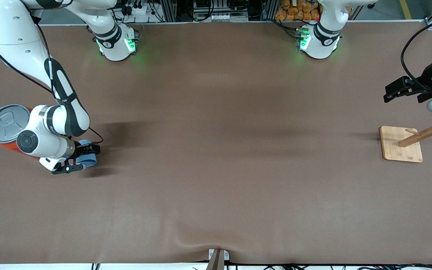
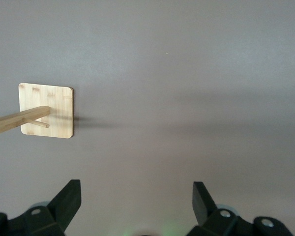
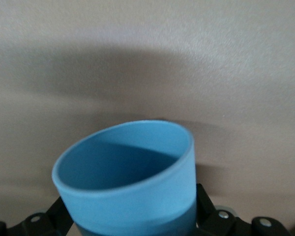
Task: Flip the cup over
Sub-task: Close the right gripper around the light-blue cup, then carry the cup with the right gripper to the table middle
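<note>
The small light-blue tapered cup (image 1: pixel 87 158) is at the right arm's end of the table, inside the right gripper (image 1: pixel 83 157), whose fingers are open around the cup's sides near its bottom. In the right wrist view the cup's (image 3: pixel 128 182) open mouth points away from the gripper, out along the brown table cloth (image 1: pixel 216 150), so the cup looks tipped on its side. I think the gripper will hold it low on its body so the wrist can roll it over and set it down the other way up. Just beside the cup, closer to the table's edge at the right arm's end, stands a big orange can with a grey lid (image 1: pixel 4 125). The arm's own wrist sits between the can and the cup, so there is little room there and a wide swing could bump the can. Toward the middle of the table the cloth is bare, and that is the safe way to turn. The left gripper (image 2: pixel 136 201) waits with its fingers spread wide and holding nothing, over the left arm's end of the table, near a wooden stand with pegs on a square base (image 1: pixel 401 144).
</note>
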`<state>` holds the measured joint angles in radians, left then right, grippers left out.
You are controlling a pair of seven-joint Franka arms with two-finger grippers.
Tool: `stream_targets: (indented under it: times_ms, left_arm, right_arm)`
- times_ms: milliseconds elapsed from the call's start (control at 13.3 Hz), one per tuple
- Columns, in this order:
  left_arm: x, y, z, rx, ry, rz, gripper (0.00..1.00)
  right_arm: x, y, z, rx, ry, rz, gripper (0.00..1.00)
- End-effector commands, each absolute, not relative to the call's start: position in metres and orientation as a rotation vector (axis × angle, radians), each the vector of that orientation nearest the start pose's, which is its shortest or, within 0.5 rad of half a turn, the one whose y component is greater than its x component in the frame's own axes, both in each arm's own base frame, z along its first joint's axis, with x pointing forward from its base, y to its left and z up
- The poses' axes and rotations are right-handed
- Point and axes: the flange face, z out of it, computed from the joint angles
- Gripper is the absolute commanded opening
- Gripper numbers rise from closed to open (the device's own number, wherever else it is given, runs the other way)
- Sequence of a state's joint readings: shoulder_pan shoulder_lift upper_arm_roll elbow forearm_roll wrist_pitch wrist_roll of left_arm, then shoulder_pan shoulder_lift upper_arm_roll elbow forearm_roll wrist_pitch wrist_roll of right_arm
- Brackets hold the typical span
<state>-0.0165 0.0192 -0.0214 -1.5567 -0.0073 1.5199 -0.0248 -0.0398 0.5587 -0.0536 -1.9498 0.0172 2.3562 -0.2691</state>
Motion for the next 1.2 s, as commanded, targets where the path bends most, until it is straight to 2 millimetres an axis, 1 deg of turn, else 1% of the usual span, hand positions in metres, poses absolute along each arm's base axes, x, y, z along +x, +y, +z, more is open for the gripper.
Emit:
stream_targets:
  times_ms: [0, 75, 150, 225, 300, 375, 525, 600, 750, 900, 1050, 1125]
  left_arm:
    - [0.555, -0.020, 0.619, -3.163, 0.026, 0.100, 1.00]
    - [0.555, -0.019, 0.619, -3.162, 0.026, 0.103, 1.00]
    - [0.555, -0.019, 0.619, -3.162, 0.026, 0.100, 1.00]
    - [0.555, -0.020, 0.619, -3.159, 0.028, 0.102, 1.00]
    - [0.555, -0.020, 0.619, -3.159, 0.030, 0.103, 1.00]
    - [0.555, -0.019, 0.619, -3.156, 0.028, 0.100, 1.00]
    - [0.555, -0.020, 0.619, -3.157, 0.030, 0.102, 1.00]
    - [0.555, -0.020, 0.619, -3.156, 0.030, 0.100, 1.00]
    - [0.555, -0.019, 0.618, -3.162, 0.062, 0.105, 1.00]
    - [0.555, -0.023, 0.619, -3.162, 0.060, 0.100, 1.00]
    - [0.555, -0.022, 0.619, -3.163, 0.062, 0.100, 1.00]
    - [0.555, -0.024, 0.618, -3.163, 0.069, 0.103, 1.00]
  right_arm:
    - [0.599, -0.052, 0.169, -3.101, -0.300, 0.233, 0.87]
    - [0.598, -0.051, 0.171, -3.096, -0.302, 0.241, 0.55]
    - [0.599, -0.046, 0.177, -3.088, -0.351, 0.243, 0.40]
    - [0.601, -0.036, 0.190, -3.062, -0.455, 0.241, 0.35]
    - [0.606, -0.022, 0.210, -3.029, -0.571, 0.228, 0.35]
    - [0.612, -0.006, 0.225, -2.992, -0.673, 0.237, 0.35]
    - [0.629, 0.046, 0.255, -2.876, -0.934, 0.230, 0.35]
    - [0.634, 0.078, 0.265, -2.819, -1.052, 0.198, 0.35]
    - [0.634, 0.144, 0.282, -2.727, -1.255, 0.133, 0.35]
    - [0.629, 0.212, 0.293, -2.629, -1.471, 0.078, 0.35]
    - [0.621, 0.272, 0.297, -2.537, -1.630, 0.041, 0.35]
    - [0.613, 0.303, 0.300, -2.500, -1.698, 0.011, 0.35]
